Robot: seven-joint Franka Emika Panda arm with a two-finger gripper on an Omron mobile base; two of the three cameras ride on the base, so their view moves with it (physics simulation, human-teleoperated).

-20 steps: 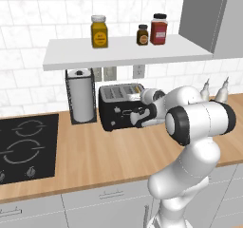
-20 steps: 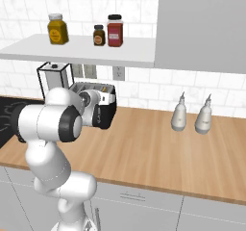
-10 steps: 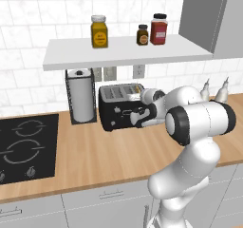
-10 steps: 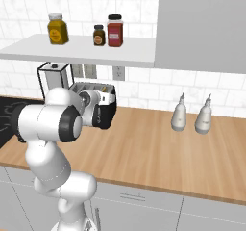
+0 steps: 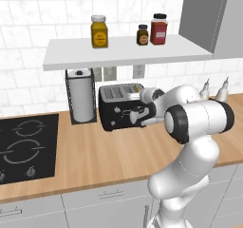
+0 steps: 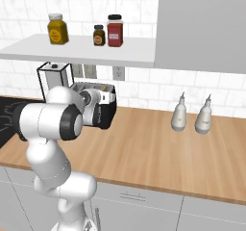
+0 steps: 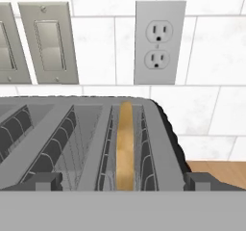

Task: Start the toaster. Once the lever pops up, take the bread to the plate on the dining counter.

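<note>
fingers (image 7: 123, 182): spread wide, holding nothing, level with the toaster's top front edge
toaster (image 5: 124, 106): directly ahead of the fingers, on the surface (image 5: 109, 151) under the wall socket (image 7: 159, 42)
bread (image 7: 125, 146): edge-on in the slot straight ahead of the fingers, right of centre
step: probably starting the toaster
next move: likely reach the lever on the front and press it down

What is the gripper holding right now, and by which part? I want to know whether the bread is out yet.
Nothing. The gripper is open in front of the toaster, and the bread sits untouched in its slot.
</note>
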